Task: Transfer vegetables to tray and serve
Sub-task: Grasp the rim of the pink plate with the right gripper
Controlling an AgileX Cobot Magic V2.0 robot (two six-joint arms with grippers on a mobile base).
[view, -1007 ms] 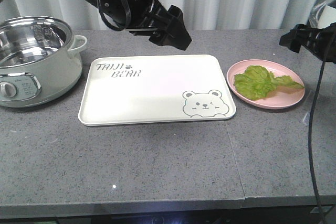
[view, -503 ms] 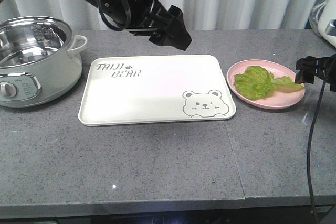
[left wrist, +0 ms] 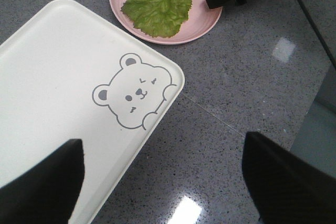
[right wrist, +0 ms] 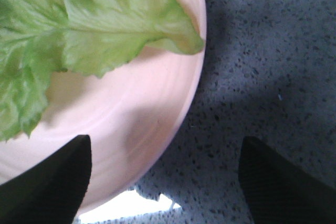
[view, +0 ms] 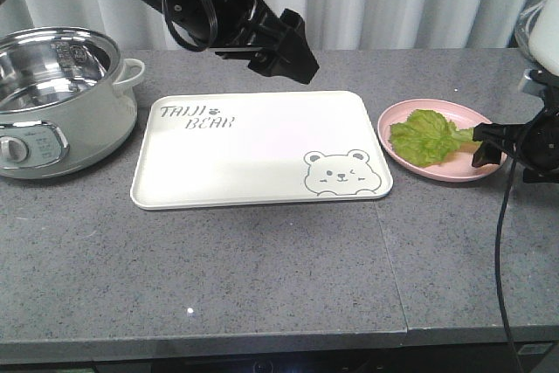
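A crinkled green lettuce leaf (view: 430, 137) lies on a round pink plate (view: 437, 169) at the right; it also shows in the left wrist view (left wrist: 157, 3) and the right wrist view (right wrist: 94, 30). The cream-white tray (view: 253, 159) with the bear drawing lies flat in the middle, with nothing on it. My right gripper (view: 489, 150) is open and low at the plate's right rim, straddling the rim (right wrist: 194, 87), close to the leaf's stem end. My left gripper (view: 293, 50) is open and hovers above the tray's far edge, holding nothing.
A pale green electric pot (view: 61, 102) with a steel bowl stands at the left beside the tray. A seam (view: 389, 251) runs across the grey stone counter. A white curtain hangs behind. The counter's front edge is near the bottom.
My right gripper has come down and leftward from above the table's far right to the plate's right rim. The left arm, tray and leaf have not moved.
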